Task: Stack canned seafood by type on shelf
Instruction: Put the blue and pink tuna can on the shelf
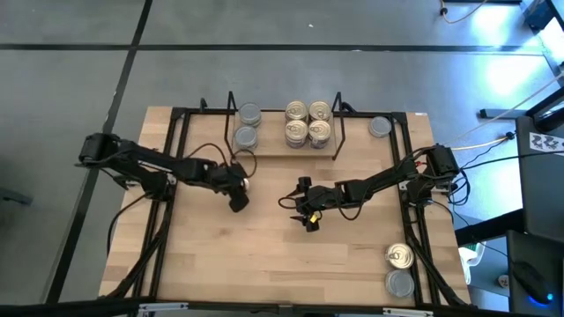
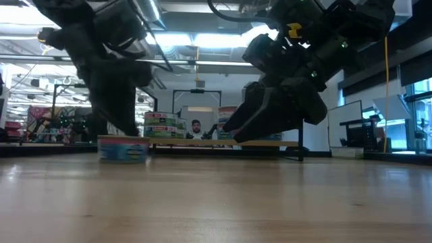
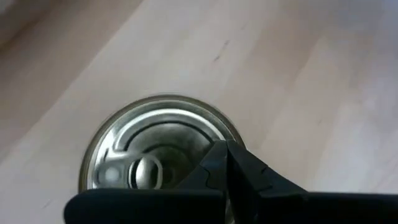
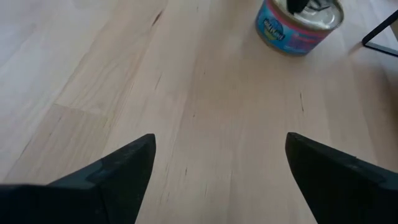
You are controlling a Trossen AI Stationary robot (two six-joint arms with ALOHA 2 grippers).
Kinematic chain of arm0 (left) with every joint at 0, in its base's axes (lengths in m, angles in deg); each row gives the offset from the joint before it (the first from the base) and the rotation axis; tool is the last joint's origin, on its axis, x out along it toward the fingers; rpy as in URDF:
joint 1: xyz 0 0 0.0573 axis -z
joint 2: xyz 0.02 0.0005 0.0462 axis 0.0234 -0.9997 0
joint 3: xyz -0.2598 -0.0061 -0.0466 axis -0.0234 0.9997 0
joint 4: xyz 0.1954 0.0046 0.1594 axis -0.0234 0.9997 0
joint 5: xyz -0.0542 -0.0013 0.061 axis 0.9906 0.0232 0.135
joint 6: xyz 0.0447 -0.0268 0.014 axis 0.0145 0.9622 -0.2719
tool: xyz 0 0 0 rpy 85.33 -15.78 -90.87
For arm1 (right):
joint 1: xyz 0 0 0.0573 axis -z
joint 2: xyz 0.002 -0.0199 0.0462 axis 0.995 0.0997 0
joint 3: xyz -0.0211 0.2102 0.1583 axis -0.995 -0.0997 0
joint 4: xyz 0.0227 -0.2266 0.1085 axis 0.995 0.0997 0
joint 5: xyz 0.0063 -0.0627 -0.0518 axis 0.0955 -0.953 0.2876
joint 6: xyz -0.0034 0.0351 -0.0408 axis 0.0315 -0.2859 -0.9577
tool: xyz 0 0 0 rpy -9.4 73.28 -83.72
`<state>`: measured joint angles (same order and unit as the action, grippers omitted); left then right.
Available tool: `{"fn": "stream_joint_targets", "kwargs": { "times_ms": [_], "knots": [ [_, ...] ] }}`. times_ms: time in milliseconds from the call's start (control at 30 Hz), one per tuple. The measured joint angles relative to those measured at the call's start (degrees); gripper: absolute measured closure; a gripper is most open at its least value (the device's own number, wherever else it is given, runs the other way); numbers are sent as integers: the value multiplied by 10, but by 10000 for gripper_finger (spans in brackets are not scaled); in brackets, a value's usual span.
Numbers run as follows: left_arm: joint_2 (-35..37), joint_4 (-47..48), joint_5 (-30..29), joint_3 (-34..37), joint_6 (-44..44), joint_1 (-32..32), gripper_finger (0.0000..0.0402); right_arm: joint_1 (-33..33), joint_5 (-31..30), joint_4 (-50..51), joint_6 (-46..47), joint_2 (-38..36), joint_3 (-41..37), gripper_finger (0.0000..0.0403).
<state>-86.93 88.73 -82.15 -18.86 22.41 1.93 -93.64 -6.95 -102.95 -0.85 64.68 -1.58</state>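
A pull-tab gold-top tin (image 3: 155, 155) with a blue label (image 4: 298, 25) stands on the table (image 2: 123, 148), just near the shelf. My left gripper (image 1: 238, 192) is shut and directly over its top. The shelf (image 1: 273, 132) sits at the far middle of the table. It holds two stacks of grey-top tins (image 1: 247, 126) at its left end and gold-top tins (image 1: 307, 122) in stacks to the right. My right gripper (image 4: 217, 180) is open and low over bare wood (image 1: 308, 214), to the right of the tin and touching nothing. My left gripper points down from above with its shut fingers (image 3: 227, 168) over the tin's pull-tab top (image 3: 186, 134). The tin stands flat on the table. I cannot tell whether the fingertips touch the lid or hover just above it.
One grey-top tin (image 1: 380, 127) stands on the table right of the shelf. A gold-top tin (image 1: 400, 256) and a grey-top tin (image 1: 400, 283) stand at the near right corner. Black frame rails (image 1: 176, 150) run along both table sides. Bare wood lies across the near middle.
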Motion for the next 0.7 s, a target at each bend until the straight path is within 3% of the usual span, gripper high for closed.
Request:
{"fn": "stream_joint_targets", "kwargs": {
  "times_ms": [233,400,567,700],
  "knots": [
    [-69,-140,-3,-6,-13,30,401,-10,13,32,-2,-8,0,50],
    [-86,-139,-9,-34,-55,42,401,-20,18,92,-4,-42,0,50],
    [-82,-143,-12,-53,-168,48,401,-19,22,116,-1,-64,0,50],
    [-76,-139,-9,-61,-173,36,379,-19,23,117,2,-66,0,50]
  ]
}}
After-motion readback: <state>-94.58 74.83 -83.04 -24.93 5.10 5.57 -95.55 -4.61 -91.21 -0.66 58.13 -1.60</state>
